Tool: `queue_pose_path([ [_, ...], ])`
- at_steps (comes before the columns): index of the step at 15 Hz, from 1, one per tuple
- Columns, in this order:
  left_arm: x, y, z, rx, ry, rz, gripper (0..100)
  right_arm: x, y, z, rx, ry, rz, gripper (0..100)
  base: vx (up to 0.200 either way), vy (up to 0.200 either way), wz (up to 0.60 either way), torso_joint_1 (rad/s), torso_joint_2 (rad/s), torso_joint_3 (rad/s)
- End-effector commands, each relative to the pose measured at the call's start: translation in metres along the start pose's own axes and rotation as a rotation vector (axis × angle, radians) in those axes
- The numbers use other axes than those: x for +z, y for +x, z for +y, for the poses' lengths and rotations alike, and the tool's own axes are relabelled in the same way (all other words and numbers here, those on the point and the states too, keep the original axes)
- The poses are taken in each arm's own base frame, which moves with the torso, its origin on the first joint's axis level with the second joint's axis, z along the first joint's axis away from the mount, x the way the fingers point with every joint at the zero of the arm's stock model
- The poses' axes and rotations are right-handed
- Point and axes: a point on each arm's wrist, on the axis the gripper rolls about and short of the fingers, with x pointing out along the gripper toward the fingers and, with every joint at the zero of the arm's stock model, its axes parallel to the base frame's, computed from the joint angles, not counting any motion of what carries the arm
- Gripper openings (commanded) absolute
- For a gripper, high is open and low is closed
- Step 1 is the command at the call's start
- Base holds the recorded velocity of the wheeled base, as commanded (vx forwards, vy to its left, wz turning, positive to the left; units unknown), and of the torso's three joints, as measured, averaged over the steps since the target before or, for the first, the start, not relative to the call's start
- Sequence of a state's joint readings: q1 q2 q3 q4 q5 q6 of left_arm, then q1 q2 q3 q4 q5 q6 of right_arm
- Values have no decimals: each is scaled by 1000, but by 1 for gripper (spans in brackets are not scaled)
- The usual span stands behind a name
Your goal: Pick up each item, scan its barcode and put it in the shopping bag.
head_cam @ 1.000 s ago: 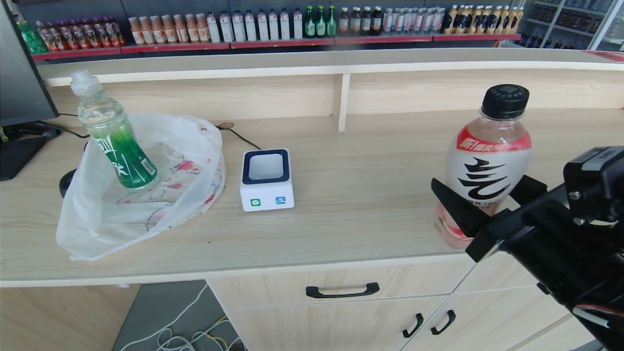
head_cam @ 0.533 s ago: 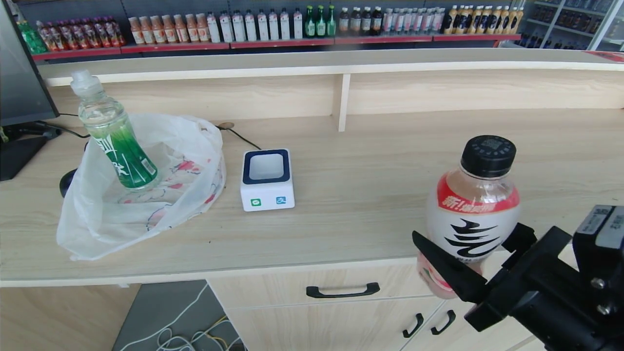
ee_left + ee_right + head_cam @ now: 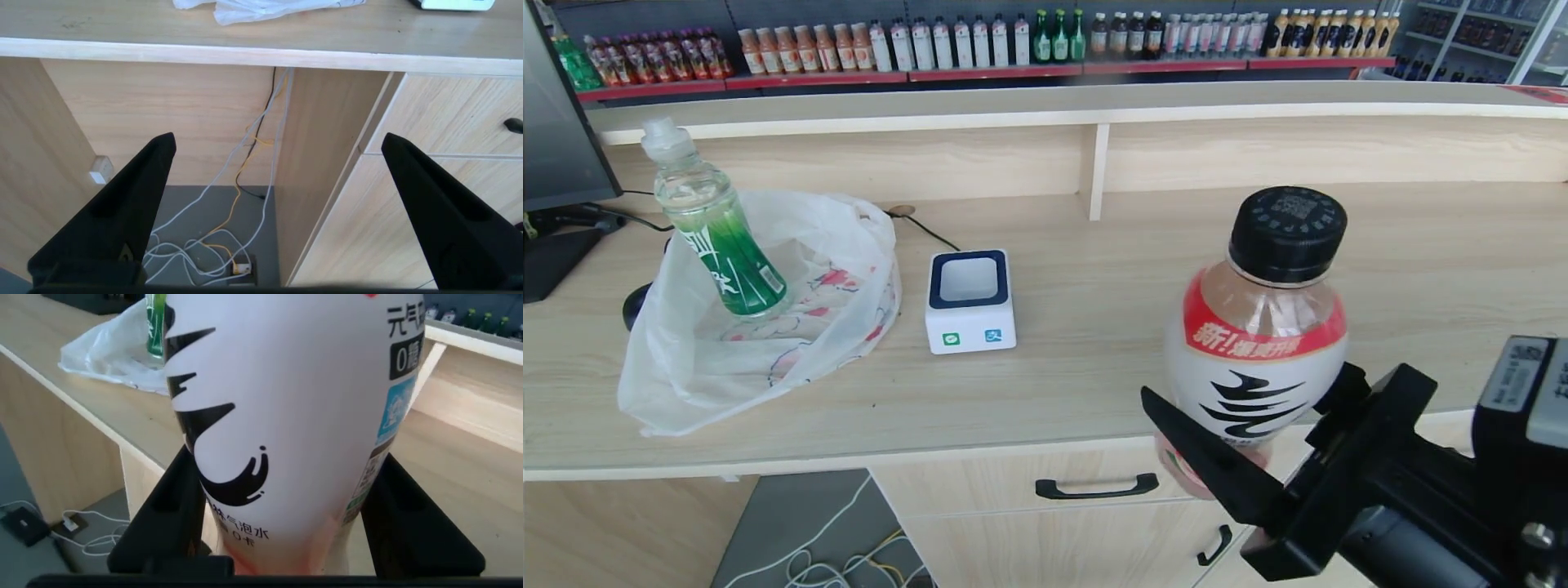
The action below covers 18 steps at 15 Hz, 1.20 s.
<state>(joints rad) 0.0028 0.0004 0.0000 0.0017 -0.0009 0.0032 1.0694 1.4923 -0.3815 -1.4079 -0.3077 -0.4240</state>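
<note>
Shopping bag [image 3: 768, 351]: lying open on the worktop [image 3: 1111, 269], holding a tilted green bottle [image 3: 723, 245].
White bottle [image 3: 1258, 351]: we are pinching it upright between the right gripper [image 3: 1250, 408] fingers [image 3: 1201, 457], at the worktop's front edge.
Left gripper [image 3: 274, 204]: fingers [image 3: 122, 212] hanging spread apart.

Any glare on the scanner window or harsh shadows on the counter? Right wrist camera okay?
Head view: the scanner window shows a pale sheen, no harsh glare; the counter is evenly lit, faint shadow by the shopping bag; the back ledge bows from lens distortion. Right wrist view: the white bottle sits close to the lens, hiding much of the counter.
</note>
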Motion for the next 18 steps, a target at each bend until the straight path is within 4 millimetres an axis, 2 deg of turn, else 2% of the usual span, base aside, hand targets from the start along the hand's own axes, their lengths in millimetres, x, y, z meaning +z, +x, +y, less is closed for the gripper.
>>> queue_pose_path([
  [1,0,0,0,1,0,-1,100,-8,21,40,111,-81,18,0,0,0,0,0,0,0],
  [6,0,0,0,1,0,-1,100,-14,-1,65,231,-203,13,0,0,0,0,0,0,0],
  [9,0,0,0,1,0,-1,100,-14,-1,66,279,-300,-32,0,0,0,0,0,0,0],
  [11,0,0,0,1,0,-1,100,-11,-2,65,264,-463,-93,0,0,0,0,0,0,0],
  [12,0,0,0,1,0,-1,100,-8,1,64,226,-644,-142,0,0,0,0,0,0,0],
  [13,0,0,0,1,0,-1,100,-8,1,63,202,-739,-163,0,0,0,0,0,0,0],
  [18,0,0,0,1,0,-1,100,-1,6,63,185,-958,-251,0,0,0,0,0,0,0],
])
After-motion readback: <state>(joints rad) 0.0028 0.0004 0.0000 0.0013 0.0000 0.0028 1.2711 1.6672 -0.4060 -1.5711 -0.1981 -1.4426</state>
